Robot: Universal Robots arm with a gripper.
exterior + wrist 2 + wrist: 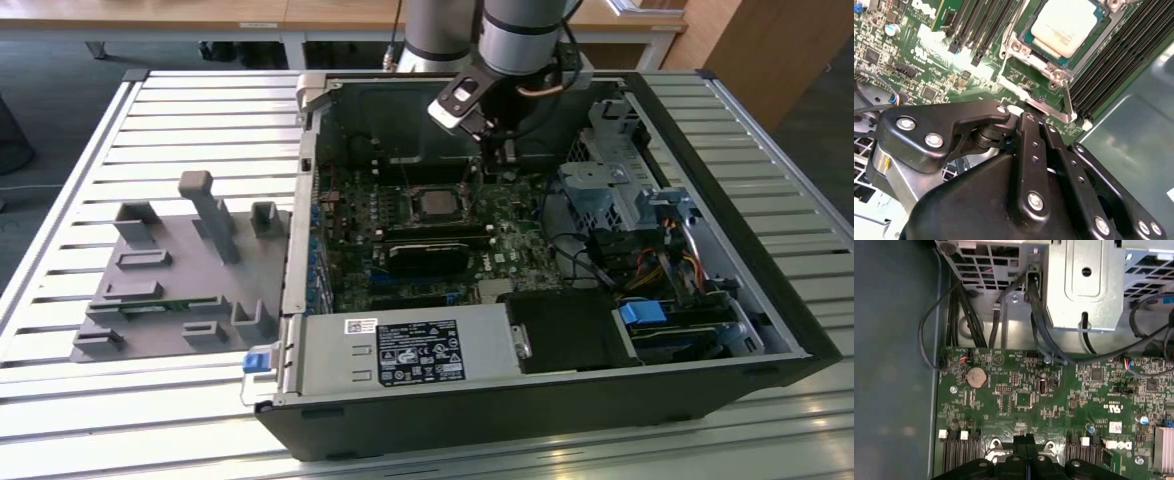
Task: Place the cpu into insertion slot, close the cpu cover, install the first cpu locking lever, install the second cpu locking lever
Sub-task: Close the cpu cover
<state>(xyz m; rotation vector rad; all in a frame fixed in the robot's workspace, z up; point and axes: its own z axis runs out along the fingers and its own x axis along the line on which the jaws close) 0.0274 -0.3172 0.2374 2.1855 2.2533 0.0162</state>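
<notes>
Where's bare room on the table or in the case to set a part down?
Free: slatted table between the grey fixture and its far edge, and the strip in front of the computer case. Inside the case is crowded: motherboard, cables, drive cage, with the gripper low over the board near the cpu.

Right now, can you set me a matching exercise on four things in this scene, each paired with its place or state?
Things:
1. cpu
2. coin cell
3. grey fixture block
4. gripper

Places or states:
A. on the slatted table, at the exterior view's left of the computer case
B. fingers together, close above the green board
C. square, dull silver-grey face up
D. round, silver, lying on the green board

Pairs: 1-C; 2-D; 3-A; 4-B
</notes>
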